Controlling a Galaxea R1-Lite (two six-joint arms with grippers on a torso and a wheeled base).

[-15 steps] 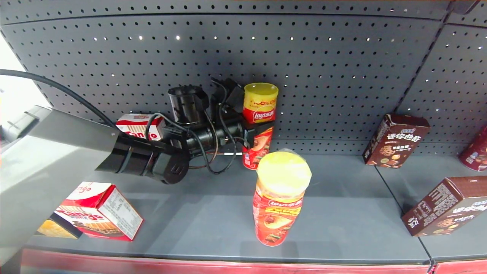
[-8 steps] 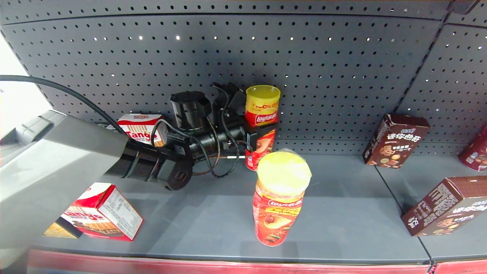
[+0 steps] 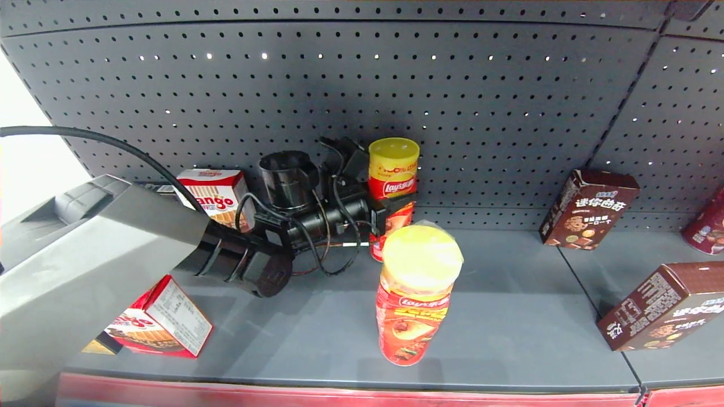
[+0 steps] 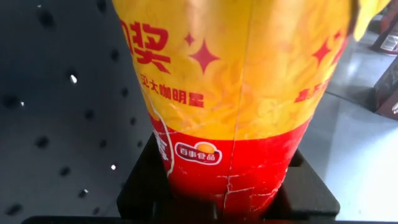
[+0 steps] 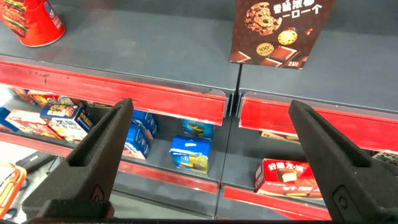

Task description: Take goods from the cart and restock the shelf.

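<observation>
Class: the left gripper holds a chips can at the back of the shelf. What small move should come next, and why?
Probably ease the chips can straight down onto the shelf: the left gripper is shut on it, upright by the pegboard, its base partly hidden behind the front can.

Finding, left side: over the last second my left gripper (image 3: 389, 204), clamped on the can (image 3: 394, 164), has carried it lower and slightly to the right along the back panel. The can's base now stands closer to the shelf (image 3: 509, 316) than before. My left arm has advanced, covering more of the front box (image 3: 169, 319) and uncovering more of the rear box (image 3: 215, 192).
</observation>
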